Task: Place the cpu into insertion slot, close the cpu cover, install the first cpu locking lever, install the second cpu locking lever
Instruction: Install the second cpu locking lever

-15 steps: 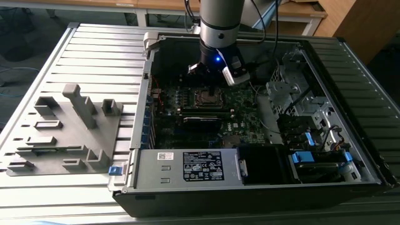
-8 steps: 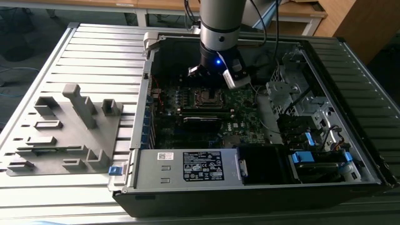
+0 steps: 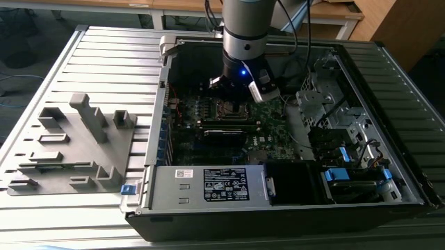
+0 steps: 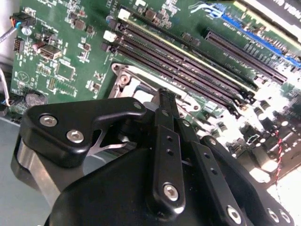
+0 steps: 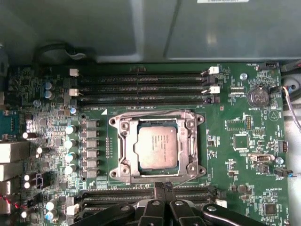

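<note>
We see the cpu (image 5: 157, 148) already seated in the insertion slot (image 5: 126, 165) with the cpu cover (image 5: 192, 145) down around it, tool (image 5: 162, 188) fingers pinched closed and empty at the socket edge, likely to work a locking lever

exterior view evenly lit by soft daylight, slightly soft focus, case interior (image 3: 278, 130) dark and shadowed, small blue led glow on the arm (image 3: 243, 52) at upper centre. first wrist view bright, fairly sharp at centre, cpu (image 5: 156, 147) top shows mild sheen. second wrist view: glare washes out right edge, gripper (image 4: 167, 96) in the lower foreground blurred, glossy highlights.
</note>
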`<state>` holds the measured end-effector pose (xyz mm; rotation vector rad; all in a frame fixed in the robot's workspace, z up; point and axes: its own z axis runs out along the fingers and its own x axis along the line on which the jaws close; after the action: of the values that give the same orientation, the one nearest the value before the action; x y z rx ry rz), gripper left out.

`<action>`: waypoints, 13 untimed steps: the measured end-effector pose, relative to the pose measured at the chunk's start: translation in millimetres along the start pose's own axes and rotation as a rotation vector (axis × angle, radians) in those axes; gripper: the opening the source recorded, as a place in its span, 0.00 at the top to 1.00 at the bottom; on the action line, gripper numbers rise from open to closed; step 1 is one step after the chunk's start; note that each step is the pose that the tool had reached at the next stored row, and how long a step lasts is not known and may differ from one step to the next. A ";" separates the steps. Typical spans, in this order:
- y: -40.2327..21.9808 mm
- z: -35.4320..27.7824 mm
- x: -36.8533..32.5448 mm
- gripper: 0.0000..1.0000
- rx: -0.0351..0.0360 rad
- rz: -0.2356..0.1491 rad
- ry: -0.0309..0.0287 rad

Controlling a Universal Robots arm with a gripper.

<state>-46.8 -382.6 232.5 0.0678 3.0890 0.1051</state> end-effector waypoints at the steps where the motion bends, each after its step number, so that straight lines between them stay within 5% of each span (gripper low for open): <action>1: -0.7 0.1 0.2 0.89 0.0000 0.000 -0.0001; 13: -4.5 1.3 16.8 0.89 -0.0005 -0.001 -0.0074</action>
<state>-63.7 -386.3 230.0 0.0672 3.0816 0.1054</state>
